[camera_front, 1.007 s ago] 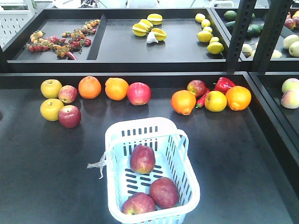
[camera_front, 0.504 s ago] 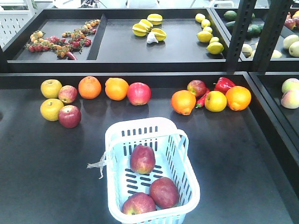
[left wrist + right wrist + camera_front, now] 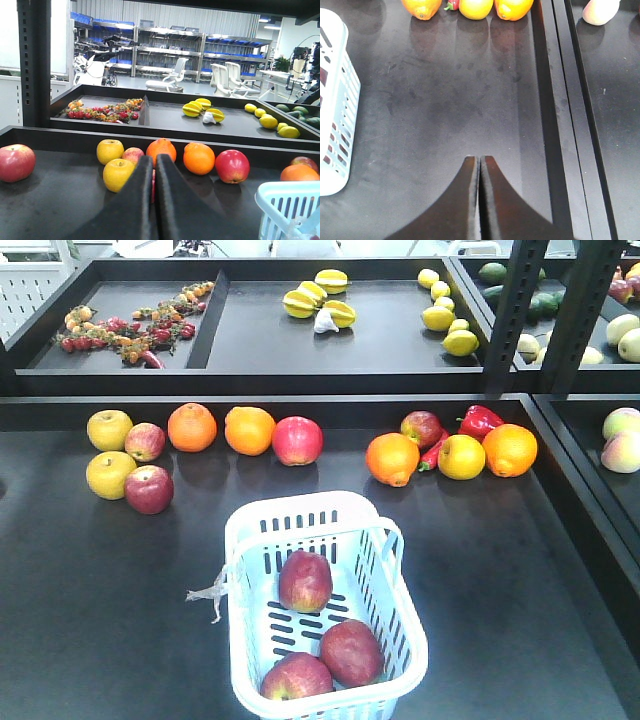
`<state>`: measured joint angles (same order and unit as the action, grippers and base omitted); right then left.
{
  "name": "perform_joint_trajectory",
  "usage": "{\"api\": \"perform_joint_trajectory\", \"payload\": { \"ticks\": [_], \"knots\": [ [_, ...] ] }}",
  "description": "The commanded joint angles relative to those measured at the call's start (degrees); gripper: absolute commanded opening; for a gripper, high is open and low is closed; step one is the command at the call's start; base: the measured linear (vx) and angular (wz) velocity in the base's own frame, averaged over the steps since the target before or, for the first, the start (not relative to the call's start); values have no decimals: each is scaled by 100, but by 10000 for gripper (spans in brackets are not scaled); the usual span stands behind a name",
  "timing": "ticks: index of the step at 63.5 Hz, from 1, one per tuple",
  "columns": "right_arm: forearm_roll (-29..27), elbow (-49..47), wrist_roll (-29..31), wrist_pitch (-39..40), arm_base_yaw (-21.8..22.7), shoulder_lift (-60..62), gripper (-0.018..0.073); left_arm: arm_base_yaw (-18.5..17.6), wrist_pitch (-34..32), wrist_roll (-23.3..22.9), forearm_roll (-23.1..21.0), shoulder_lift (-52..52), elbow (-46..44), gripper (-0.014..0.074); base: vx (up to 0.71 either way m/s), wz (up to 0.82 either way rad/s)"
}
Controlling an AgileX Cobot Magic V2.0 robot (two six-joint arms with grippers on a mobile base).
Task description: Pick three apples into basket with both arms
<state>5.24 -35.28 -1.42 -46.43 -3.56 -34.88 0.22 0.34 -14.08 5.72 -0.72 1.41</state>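
The left black gripper (image 3: 153, 165) was seen w/ its two smooth, tapering matte fingers pressed together, nothing pinched between them, held low over the dark matte table (image 3: 90, 580). The right black gripper (image 3: 480, 165) was likewise seen closed tip to tip & empty, above bare tabletop w/ faint smudges & dull reflections. No brand, label or legible writing was found on either gripper or on anything else in view.

Just right of the left gripper, a corner of the pale blue-white slotted plastic basket (image 3: 300, 515) was caught by the wrist cam; left of the right gripper, its ribbed side wall was seen. In the front view the basket was shown near the table's front edge, rounded rim, swing handle lying down along the right side, a frayed white tag hanging off its left wall. The three dark red, slightly elongated apples (image 3: 305, 581) were lying inside it: one toward the back, two toward the front, those two touching.

Behind the basket, a row of glossy fruit was lined along the back wall: yellow apples (image 3: 109, 429), oranges (image 3: 192, 427), a pink-red apple (image 3: 297, 440), a red bell pepper (image 3: 478, 421). Star fruit (image 3: 320, 297) & lemons (image 3: 447, 312) were laid on the upper black tray.
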Motion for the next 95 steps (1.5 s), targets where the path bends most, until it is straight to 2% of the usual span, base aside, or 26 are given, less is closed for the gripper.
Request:
{"api": "perform_joint_trajectory", "payload": {
  "ticks": [1, 58, 77, 95],
  "knots": [
    [57, -166, 43, 328, 27, -6, -9, -4, -403, 2, -38, -84, 131, -6, 0, 0],
    [29, -149, 19, 425, 27, 113, -9, -4, -396, 2, -38, -84, 131, -6, 0, 0],
    [-9, 20, -18, 1117, 27, 1044, -9, -4, -396, 2, -38, -84, 131, -6, 0, 0],
    [-40, 1664, -18, 3087, 27, 2361, -9, -4, -396, 2, -38, -84, 131, -6, 0, 0]
  ]
}}
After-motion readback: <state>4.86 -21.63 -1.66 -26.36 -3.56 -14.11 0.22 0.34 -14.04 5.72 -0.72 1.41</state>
